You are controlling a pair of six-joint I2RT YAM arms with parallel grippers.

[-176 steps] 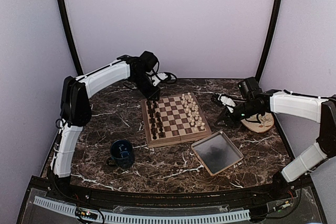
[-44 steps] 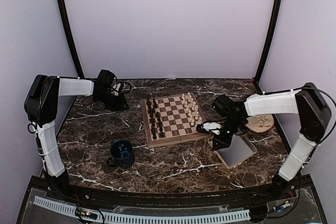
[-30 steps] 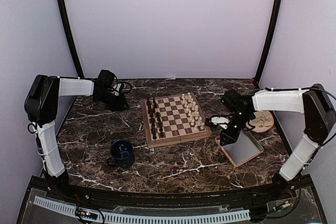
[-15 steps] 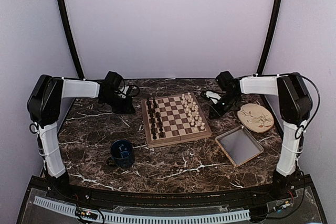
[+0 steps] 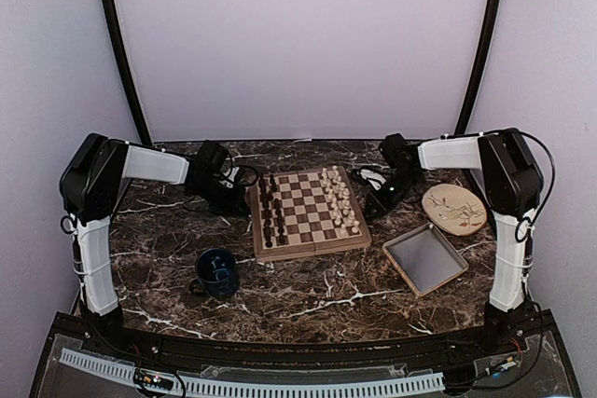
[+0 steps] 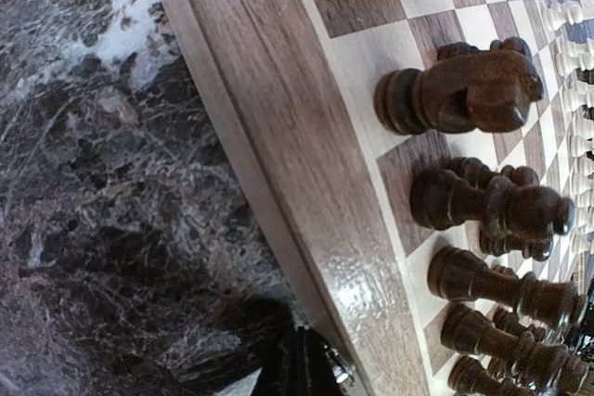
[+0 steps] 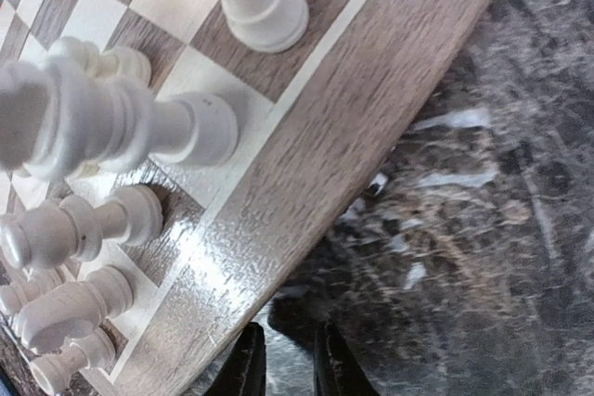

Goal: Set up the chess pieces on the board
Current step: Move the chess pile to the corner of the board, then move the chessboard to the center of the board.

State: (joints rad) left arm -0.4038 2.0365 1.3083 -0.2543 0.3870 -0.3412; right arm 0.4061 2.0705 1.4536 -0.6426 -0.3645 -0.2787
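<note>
The board (image 5: pixel 312 251) lies mid-table with the dark brown chess pieces (image 5: pixel 270 212) in two columns on its left side and the cream-white pieces (image 5: pixel 340 200) on its right. My left gripper (image 5: pixel 239 200) is low on the marble against the board's left border (image 6: pixel 278 136), next to the dark pieces (image 6: pixel 464 90). Its fingers (image 6: pixel 311 373) are pressed together and empty. My right gripper (image 5: pixel 375 204) is low by the board's right border (image 7: pixel 353 136), near the white pieces (image 7: pixel 121 127). Its fingers (image 7: pixel 246 364) stand slightly apart with nothing between them.
A blue mug (image 5: pixel 216 272) stands in front of the board's left corner. A grey tray (image 5: pixel 425 259) lies at the front right and a round beige plate (image 5: pixel 454 209) behind it. Cables lie behind each gripper.
The right gripper pushed the tray rightward, swung to the back and has now come down by the board's right edge. The left gripper slid right to the board's left edge.
</note>
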